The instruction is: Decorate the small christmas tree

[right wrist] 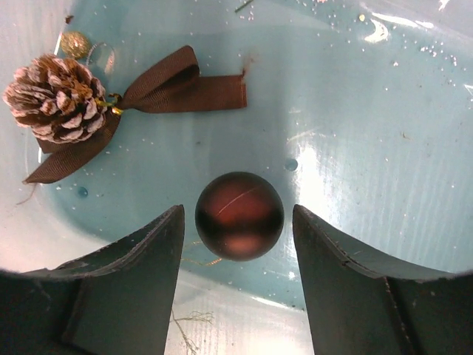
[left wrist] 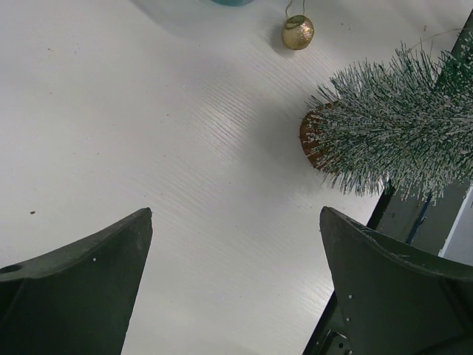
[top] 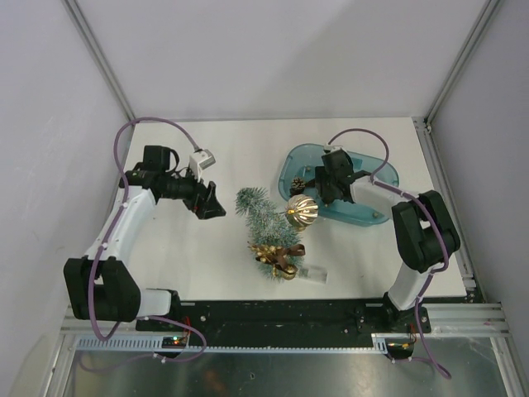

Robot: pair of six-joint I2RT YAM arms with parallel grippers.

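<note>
Honestly no readable text anywhere, even the little white tag point(top: 312, 273) beside the small christmas tree point(top: 266, 225) is a blur.

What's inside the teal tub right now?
A dark red ball sits between the right gripper's open jaws, and a frosted pinecone with a brown ribbon lies by the wall. The right arm hides part of the tub from above.

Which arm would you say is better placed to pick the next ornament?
Right. The right gripper sits open inside the teal tub, straddling the brown ball. The left gripper hangs open over the table beside the small christmas tree.
</note>
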